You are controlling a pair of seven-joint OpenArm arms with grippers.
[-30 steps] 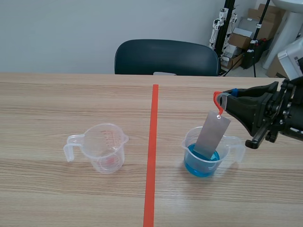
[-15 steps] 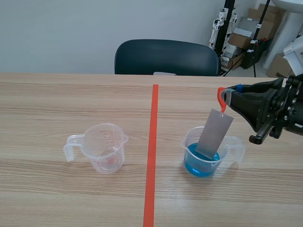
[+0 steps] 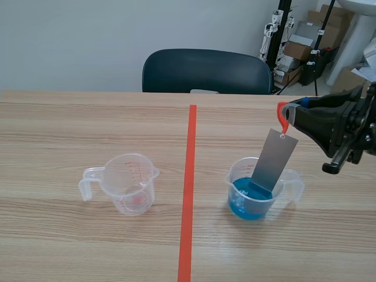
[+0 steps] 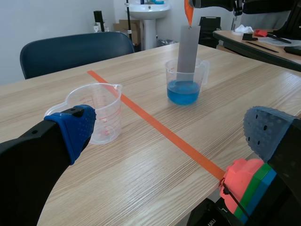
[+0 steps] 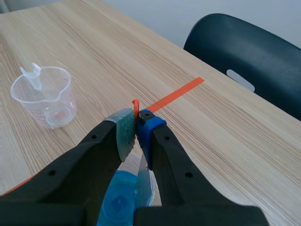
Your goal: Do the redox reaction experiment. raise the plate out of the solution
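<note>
Plate (image 3: 275,158): flat grey metal strip, tilted, low end in clear plastic cup (image 3: 238,176) of blue liquid, right side | right gripper (image 3: 292,111): pinching its orange hook (image 3: 283,121) | left gripper (image 4: 171,129): fingers apart

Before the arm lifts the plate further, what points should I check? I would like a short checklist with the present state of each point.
1. The right jaws are shut on the orange-red hook: ok.
2. The plate hangs from the hook, tilted: ok.
3. The plate's lower end is above the rim of the beaker: not ok, it is inside the beaker.
4. The plate's lower edge is out of the blue solution: cannot tell.
5. The beaker stands upright on the table: ok.
6. The left jaws are open and apart from the beaker: ok.
</note>
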